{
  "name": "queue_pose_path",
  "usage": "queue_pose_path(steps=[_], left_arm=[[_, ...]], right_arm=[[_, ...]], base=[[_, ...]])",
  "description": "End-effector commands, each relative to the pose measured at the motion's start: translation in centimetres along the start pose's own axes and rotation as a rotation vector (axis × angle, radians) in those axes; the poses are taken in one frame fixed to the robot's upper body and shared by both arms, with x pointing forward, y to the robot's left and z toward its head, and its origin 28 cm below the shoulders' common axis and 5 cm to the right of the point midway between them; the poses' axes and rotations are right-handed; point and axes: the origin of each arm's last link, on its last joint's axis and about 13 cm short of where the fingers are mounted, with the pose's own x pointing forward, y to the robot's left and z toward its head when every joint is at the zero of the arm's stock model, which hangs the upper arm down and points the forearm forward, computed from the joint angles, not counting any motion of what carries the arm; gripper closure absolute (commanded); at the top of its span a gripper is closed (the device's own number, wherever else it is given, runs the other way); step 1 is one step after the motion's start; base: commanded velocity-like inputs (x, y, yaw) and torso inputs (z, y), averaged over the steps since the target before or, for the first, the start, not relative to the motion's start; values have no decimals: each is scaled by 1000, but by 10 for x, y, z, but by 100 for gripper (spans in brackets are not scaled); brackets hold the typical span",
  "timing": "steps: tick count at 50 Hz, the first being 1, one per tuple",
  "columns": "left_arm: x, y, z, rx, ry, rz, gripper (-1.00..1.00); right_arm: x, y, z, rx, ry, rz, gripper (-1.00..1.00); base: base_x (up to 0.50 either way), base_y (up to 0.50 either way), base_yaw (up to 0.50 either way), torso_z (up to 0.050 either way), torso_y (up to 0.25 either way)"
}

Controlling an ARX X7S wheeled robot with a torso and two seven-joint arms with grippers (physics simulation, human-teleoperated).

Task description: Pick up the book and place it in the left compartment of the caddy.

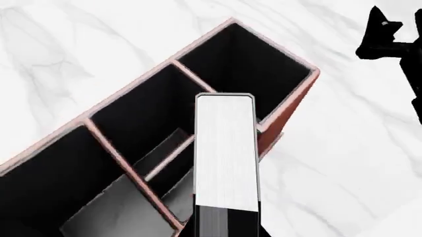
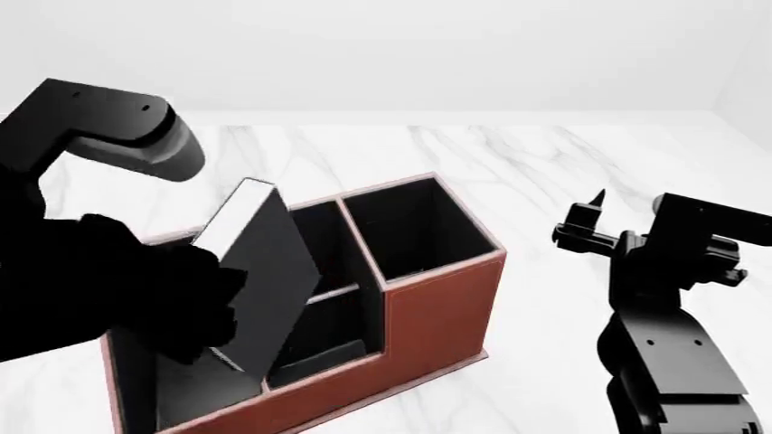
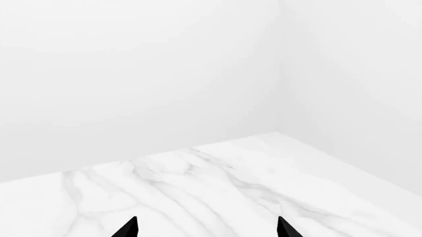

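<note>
White marble tabletop (image 2: 543,163) w/ grey veining fills the foreground, backed by plain white walls (image 3: 132,74) meeting at a corner on the right wrist view; light is even & soft, w/ only faint shadows.

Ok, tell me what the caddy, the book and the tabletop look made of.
Caddy: matte reddish-brown walls, leather-like perhaps, with a black lining.
Book: plain black cover, smooth; white edge with fine lines, apparently paper pages.
Tabletop: white with grey veins, polished marble look.
</note>
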Motion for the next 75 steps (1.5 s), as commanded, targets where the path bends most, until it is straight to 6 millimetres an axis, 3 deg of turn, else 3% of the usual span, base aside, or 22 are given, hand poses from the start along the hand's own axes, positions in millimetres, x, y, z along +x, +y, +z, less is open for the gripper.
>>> queue_pose_path(steps=[1,2,12,33,58,75], left_arm=[[-9,-2,30,-322,-120,488,100],[-3,0,38,-477,-97,494,100],[27,10,68,-509,-30,547,100],[50,-1,71,-434,100,592,100],[82,11,60,-427,164,629,100],[94,16,50,-433,184,621,100]], right_arm=[[-1,2,0,3,1,8,-100],[-1,3,0,2,1,11,-100],[-1,2,1,3,-1,8,-100],[0,5,1,2,0,16,-100],[-1,6,-2,3,6,22,-100],[-1,7,-2,6,8,28,-100]], base=[[0,0,0,0,10],[0,0,0,0,0],[0,0,0,0,0],[0,0,0,0,1],[0,0,0,1,1],[0,0,0,0,1]])
